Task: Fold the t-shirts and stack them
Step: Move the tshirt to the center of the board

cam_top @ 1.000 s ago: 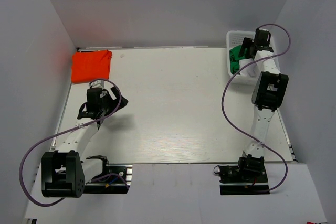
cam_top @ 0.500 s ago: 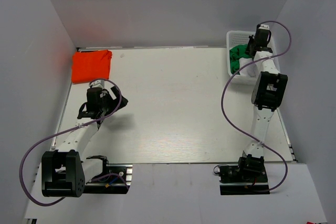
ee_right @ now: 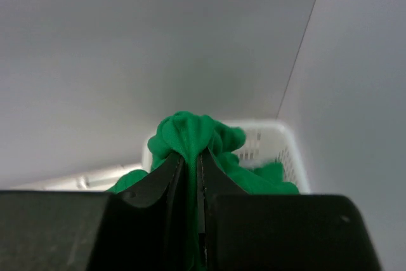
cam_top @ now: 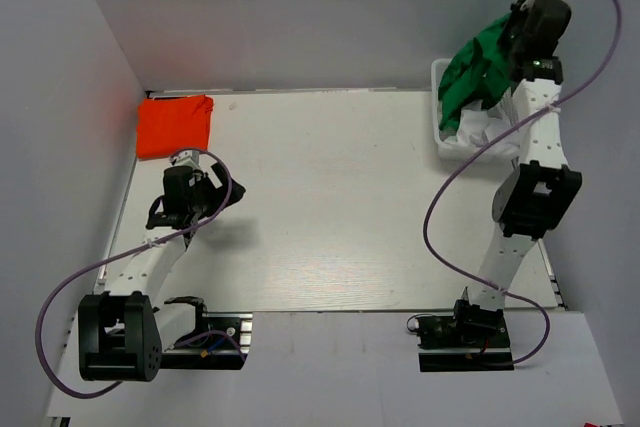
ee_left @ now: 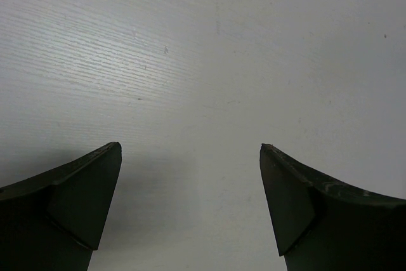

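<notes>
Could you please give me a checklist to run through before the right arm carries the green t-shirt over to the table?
1. Grip of the right hand on the green t-shirt: ok, shut on a bunch of cloth.
2. The green t-shirt lifted out of the basket: not ok, its lower end hangs inside.
3. The basket free of the cloth, not snagged: cannot tell.
4. The left hand free to help: ok, open and empty above the table.
5. The orange-red t-shirt out of the way: ok, folded at the far left corner.
</notes>
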